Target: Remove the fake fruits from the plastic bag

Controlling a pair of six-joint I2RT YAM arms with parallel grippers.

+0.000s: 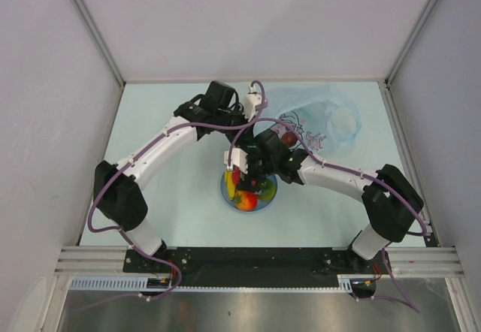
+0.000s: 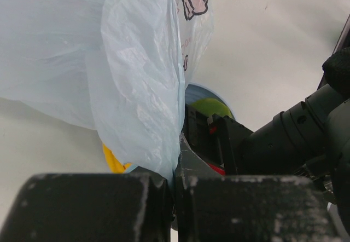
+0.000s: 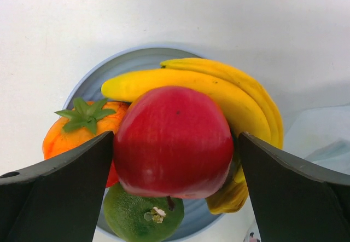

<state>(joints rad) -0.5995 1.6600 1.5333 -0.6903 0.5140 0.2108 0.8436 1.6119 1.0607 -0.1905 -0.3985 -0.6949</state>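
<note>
**A:** Pale desk [image 1: 188,212], white enclosure walls on three sides. Where are the task items?

**B:** The thin, crinkly, translucent pale-blue plastic bag [image 1: 323,118] lies at the desk's far right. Four glossy plastic fruits are piled on the round blue plate [image 3: 109,69] near the desk's middle. A red apple [image 3: 172,140] sits on top, with a curved yellow banana [image 3: 219,88] against it. An orange round fruit [image 3: 71,135] with a green leafy cap and a green fruit [image 3: 136,217] lie lower down.

**A:** Jaw states?

**B:** The left jaws are closed on a fold of the bag film. The right jaws stand wide, one on each side of the apple. A sliver of gap shows on one side, so I judge the apple rests on the pile, ungripped.

**A:** Procedure for this step?

**B:** Raise the right jaws straight up, with no side travel. The apple sits high and would likely roll if nudged. Leave the left jaws clamped. A small dark maroon round shape [image 1: 288,137] shows by the bag's mouth. Whether it is inside, I cannot tell, so check it next.
</note>
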